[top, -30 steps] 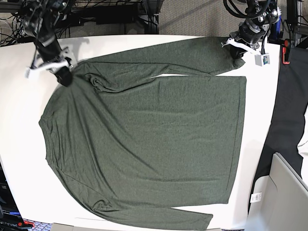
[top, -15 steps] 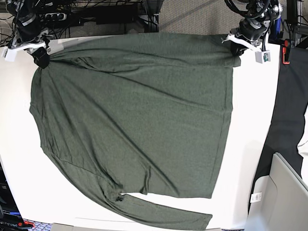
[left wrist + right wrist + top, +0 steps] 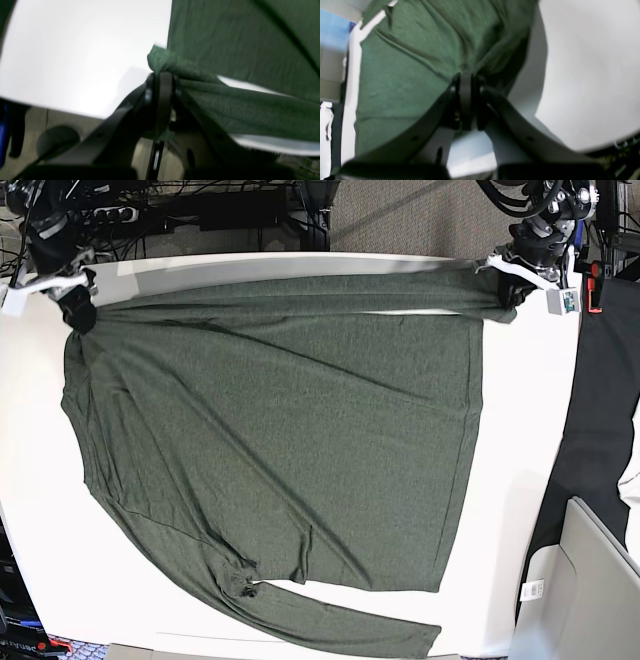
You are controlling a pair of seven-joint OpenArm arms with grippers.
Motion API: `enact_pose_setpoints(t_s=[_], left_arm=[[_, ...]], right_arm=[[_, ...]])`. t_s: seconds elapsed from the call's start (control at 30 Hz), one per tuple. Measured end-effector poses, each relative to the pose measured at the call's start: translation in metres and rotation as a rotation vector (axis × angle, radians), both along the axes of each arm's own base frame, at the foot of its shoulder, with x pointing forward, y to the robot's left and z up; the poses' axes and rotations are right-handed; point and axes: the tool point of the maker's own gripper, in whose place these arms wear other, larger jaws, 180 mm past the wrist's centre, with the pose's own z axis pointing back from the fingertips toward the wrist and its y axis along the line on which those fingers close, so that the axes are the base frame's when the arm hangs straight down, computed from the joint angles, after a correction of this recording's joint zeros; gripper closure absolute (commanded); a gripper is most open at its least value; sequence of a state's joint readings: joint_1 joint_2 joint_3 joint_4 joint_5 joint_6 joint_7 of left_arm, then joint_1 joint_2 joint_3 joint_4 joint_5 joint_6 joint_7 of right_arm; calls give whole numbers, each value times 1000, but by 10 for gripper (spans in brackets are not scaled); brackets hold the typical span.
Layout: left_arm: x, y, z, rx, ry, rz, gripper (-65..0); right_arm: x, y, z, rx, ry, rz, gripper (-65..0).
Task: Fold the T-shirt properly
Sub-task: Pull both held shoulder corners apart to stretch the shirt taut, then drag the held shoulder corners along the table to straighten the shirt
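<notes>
Looking from the near table (image 3: 40, 580) edge, we see bare white beside the T-shirt (image 3: 280, 440), one sleeve nearest; at its far edge, our left gripper (image 3: 508, 292) and right gripper (image 3: 78, 308) pinch its corners.

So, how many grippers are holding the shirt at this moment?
2. The right gripper pinches the T-shirt at the base view's upper left; the left gripper pinches it at the upper right.

The base view looks straight down on the whole table (image 3: 520, 510) — each wrist view sits close behind its jaws, sharing the T-shirt's (image 3: 280, 440) far corners.
</notes>
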State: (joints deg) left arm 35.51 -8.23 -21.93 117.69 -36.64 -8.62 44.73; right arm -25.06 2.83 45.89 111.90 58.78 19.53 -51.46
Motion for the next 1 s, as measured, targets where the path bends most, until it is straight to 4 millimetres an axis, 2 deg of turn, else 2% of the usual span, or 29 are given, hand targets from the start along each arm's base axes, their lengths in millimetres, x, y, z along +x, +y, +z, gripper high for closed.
enact_pose_setpoints(t_s=[0.07, 0.23, 0.47, 0.67, 0.8, 0.9, 1.0], left_arm=[[11, 0, 5, 2, -28, -2, 0], [57, -2, 32, -4, -164, -6, 0], [102, -42, 46, -63, -251, -102, 0], [110, -56, 31, -99, -221, -132, 0], [108, -57, 17, -116, -185, -125, 0], [105, -55, 4, -126, -151, -114, -1], [100, -52, -13, -140, -105, -98, -23]], right_arm=[[7, -2, 2, -22, -8, -3, -7], [26, -6, 11, -62, -42, -10, -7], [57, -16, 19, -126, -75, -45, -7], [71, -20, 2, -90, -51, -77, -7], [74, -22, -4, -88, -39, -85, -7], [79, -22, -1, -123, -55, -88, -8], [84, -14, -2, -134, -55, -64, -9]])
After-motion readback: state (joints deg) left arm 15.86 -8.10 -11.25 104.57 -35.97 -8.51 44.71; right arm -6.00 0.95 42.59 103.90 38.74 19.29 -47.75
